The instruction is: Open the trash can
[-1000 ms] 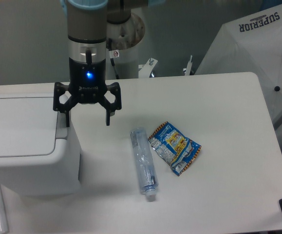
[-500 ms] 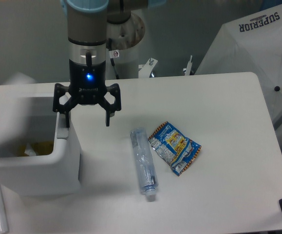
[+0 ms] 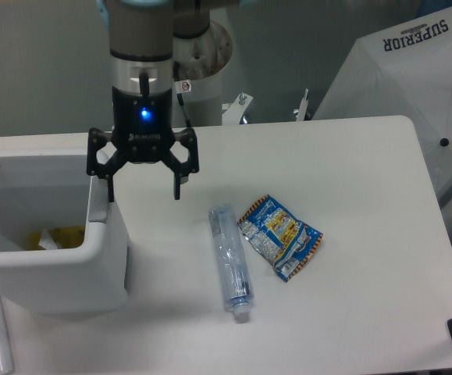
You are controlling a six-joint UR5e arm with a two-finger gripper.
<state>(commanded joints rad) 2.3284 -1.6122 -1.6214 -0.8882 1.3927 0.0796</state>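
Since one second ago the lid has gone from flat and closed to fully raised, and the gripper has lifted slightly while keeping its place at the bin's right rim

Task status: the bin stands at the left of the table with its top open and its interior exposed. Yellow and pale scraps lie inside at the bottom. The lid itself is largely out of view at the left edge; only a thin vertical sliver shows there. Judged from this, opening is essentially complete; what remains is at most withdrawal of the arm

Tool state: the fingers are spread apart and hold nothing. One fingertip hangs over the bin's right wall, the other over bare table. Whether the left fingertip touches the rim cannot be determined

Materials and shapes, largest first:
- Table: flat, matte white, rounded corners
- Bin: boxy white moulded plastic, smooth, thick walls, rounded corners; a grey strip runs along the upper right edge under the gripper
- Gripper: black rigid linkage fingers beneath a cylindrical wrist with a lit blue indicator
- Bottle: clear, crushed plastic, lying on its side right of the bin, cap toward the near edge
- Wrapper: crinkled blue printed foil, just beside the bottle, possibly touching it
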